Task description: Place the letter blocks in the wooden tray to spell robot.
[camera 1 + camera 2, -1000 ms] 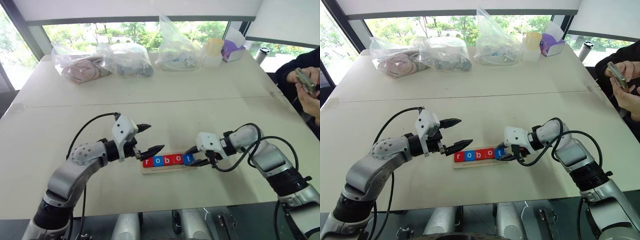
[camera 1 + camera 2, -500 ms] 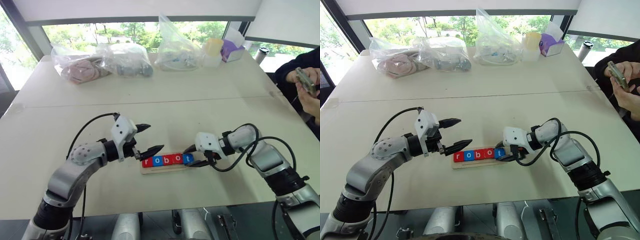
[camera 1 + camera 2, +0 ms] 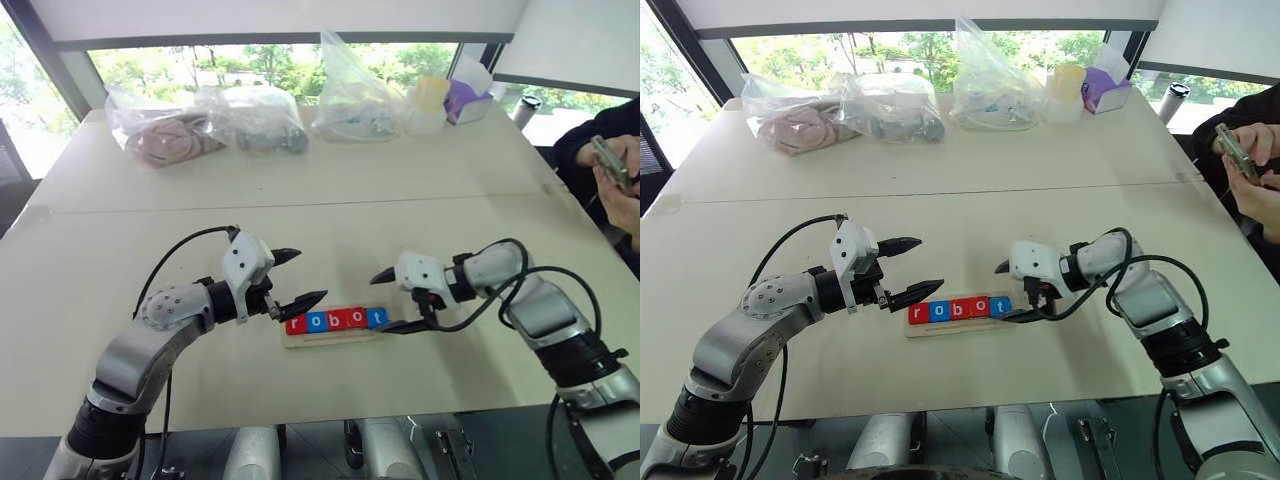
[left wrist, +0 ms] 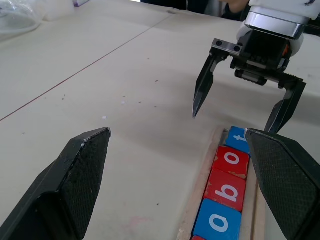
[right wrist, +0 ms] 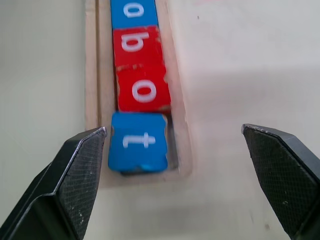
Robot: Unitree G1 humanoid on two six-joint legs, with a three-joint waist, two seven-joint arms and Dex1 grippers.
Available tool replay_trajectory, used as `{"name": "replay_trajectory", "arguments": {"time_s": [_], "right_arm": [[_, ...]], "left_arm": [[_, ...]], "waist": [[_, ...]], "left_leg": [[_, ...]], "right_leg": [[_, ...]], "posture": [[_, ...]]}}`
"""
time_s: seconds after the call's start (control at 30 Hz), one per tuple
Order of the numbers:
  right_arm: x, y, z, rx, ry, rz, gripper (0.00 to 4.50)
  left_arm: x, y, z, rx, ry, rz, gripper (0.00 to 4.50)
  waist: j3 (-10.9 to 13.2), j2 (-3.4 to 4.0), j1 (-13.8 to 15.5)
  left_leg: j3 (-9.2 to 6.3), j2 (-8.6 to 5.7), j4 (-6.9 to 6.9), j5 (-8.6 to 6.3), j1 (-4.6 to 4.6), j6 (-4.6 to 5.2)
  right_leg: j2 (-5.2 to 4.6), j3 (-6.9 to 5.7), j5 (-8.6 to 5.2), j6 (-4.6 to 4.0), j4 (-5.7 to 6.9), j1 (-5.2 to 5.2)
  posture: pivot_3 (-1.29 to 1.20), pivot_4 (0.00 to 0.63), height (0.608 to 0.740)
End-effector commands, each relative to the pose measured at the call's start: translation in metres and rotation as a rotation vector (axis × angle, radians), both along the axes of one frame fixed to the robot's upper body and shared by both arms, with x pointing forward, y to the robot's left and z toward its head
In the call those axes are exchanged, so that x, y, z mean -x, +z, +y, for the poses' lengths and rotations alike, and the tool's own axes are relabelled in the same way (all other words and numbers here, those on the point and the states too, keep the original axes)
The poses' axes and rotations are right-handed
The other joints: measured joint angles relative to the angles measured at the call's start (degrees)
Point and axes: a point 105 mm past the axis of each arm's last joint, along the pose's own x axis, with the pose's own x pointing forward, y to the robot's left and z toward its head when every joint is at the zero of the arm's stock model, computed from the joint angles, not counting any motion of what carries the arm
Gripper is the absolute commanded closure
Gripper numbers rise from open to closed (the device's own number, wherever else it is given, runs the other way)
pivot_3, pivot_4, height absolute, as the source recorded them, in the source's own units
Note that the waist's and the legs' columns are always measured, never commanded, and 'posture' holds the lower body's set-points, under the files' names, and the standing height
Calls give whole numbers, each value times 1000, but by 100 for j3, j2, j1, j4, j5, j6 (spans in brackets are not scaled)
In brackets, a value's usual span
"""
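The wooden tray (image 3: 300,341) lies near the table's front edge. Five letter blocks fill it, reading r (image 3: 295,325), o (image 3: 315,322), b (image 3: 335,320), o (image 3: 355,318), t (image 3: 376,317). In the right wrist view the blue t (image 5: 138,141) sits at the tray's end beside the red o (image 5: 144,91), and nothing touches it. My right gripper (image 3: 378,303) is open, its fingers spread either side of the tray's right end. My left gripper (image 3: 310,274) is open and empty, hovering just above and left of the r end.
Clear plastic bags (image 3: 255,120) of items, a yellow-lidded container (image 3: 428,100) and a purple box (image 3: 465,100) line the table's far edge. A person's hands holding a phone (image 3: 612,160) are at the right side. A seam (image 3: 300,205) crosses the table.
My right gripper has opened off the blue t block, which stays at the tray's right end. The left arm has not moved.
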Motion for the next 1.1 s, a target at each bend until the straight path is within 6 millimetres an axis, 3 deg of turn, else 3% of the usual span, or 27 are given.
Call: {"name": "replay_trajectory", "arguments": {"time_s": [0.03,0.27,0.57,0.9,1.1], "right_arm": [[1,9,-2,-10,8,-45,29],[-6,5,-7,-6,-21,-64,29],[-10,12,2,-37,-15,-88,29],[24,41,-15,-109,-95,-9,29],[49,48,-28,-114,-174,45,29]], "left_arm": [[1,10,-2,16,-13,-44,0],[1,10,-2,15,-16,-45,0],[1,11,-2,15,-16,-44,0],[12,13,17,8,5,-6,0],[30,8,39,-27,-2,66,0]], "waist": [[0,0,-1],[0,0,-5],[0,0,-5],[0,0,6],[0,0,-6]], "left_leg": [[0,0,0,0,0,0],[0,0,0,0,2,0],[0,0,0,0,2,0],[0,0,-2,0,0,0],[1,1,-3,0,4,0]], "right_leg": [[0,0,0,0,0,0],[1,0,-1,1,4,0],[1,0,0,0,4,0],[-2,0,-1,0,2,-1],[-3,0,-12,16,1,-2]], "posture": [[0,150,740],[0,150,740],[0,150,740],[0,150,740],[0,150,740]]}}
